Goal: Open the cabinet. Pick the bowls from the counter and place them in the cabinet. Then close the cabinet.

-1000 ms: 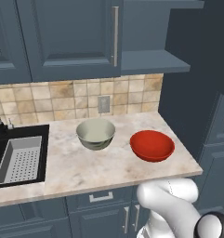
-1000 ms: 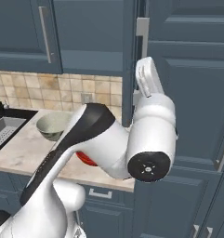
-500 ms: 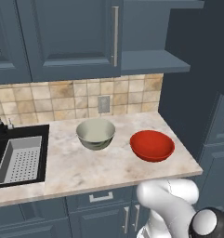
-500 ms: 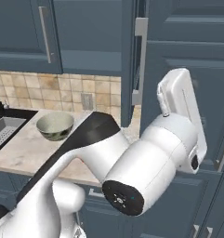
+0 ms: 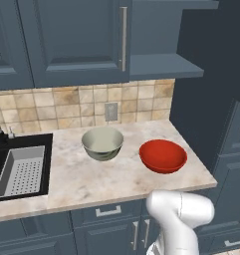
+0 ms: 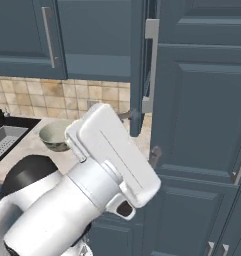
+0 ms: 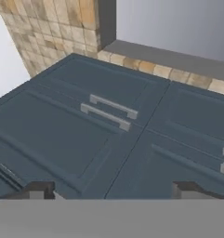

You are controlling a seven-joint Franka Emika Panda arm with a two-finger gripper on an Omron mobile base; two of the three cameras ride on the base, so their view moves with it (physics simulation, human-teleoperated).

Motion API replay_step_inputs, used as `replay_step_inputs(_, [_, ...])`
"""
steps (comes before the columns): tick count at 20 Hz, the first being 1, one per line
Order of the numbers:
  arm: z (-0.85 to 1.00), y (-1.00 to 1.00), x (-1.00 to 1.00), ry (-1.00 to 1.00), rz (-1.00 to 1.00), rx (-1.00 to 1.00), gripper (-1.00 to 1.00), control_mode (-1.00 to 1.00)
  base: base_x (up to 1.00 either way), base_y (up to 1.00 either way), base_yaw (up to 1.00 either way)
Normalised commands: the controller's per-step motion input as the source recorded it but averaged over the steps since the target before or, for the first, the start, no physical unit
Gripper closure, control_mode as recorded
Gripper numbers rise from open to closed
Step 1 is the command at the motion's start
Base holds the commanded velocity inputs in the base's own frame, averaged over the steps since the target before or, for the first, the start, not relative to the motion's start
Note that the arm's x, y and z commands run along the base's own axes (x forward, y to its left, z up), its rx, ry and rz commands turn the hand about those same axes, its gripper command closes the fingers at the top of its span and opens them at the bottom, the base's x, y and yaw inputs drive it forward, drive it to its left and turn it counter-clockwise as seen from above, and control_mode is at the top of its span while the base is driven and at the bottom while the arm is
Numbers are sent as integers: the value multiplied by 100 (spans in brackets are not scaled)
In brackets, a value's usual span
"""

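Both bowls sat on the counter (image 5: 86, 182) beneath the opened cabinet (image 5: 161, 64) — cream bowl (image 5: 102, 143) left, red bowl (image 5: 163, 156) right. Rigid, glossy, likely slippery — best pinched across the rim. Gripper (image 7: 111, 189) stood wide, empty.

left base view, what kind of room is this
A kitchen, rendered rather than real. A marbled counter holds a black sink and two bowls, with a tiled backsplash behind and dark blue cabinets above.
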Motion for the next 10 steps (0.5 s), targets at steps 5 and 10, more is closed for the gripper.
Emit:
replay_step_inputs(5, [-21,100,-29,-10,-8,-23,-100,-100,0,0,0])
replay_step_inputs(10, [8,95,-7,-8,-2,-18,-100,-100,0,0,0])
